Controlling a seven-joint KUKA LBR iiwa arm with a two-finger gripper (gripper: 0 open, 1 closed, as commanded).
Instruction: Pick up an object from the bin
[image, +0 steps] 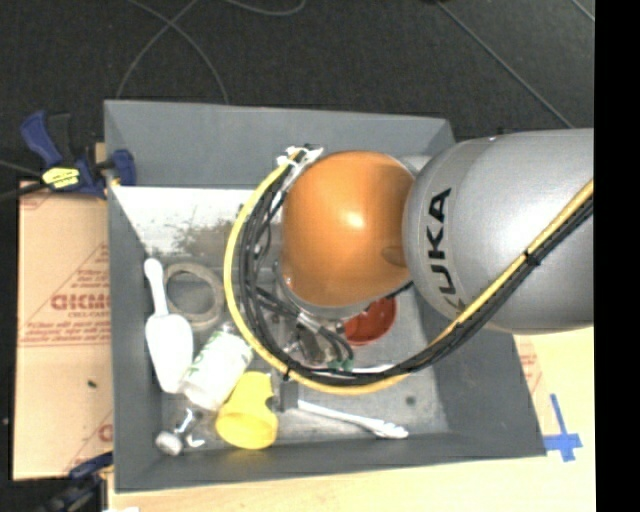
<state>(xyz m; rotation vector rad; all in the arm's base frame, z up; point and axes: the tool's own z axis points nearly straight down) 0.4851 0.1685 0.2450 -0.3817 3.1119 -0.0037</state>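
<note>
My gripper (316, 342) shows as dark metal parts just under the arm's orange cover, over the middle of the bin. A red round thing (372, 320) lies right beside it, half hidden by the arm. Just below and to the left, a yellow cup (247, 416) lies on its side. A white bottle with a green label (216, 369) leans against the cup. A thin white plastic stick (350, 420) lies along the bin's front, below the gripper.
On the bin's left side lie a white scoop (166, 340) and a grey tape roll (193, 296). A small metal knob (174, 438) sits in the front left corner. The arm and its cables cover the bin's centre and right.
</note>
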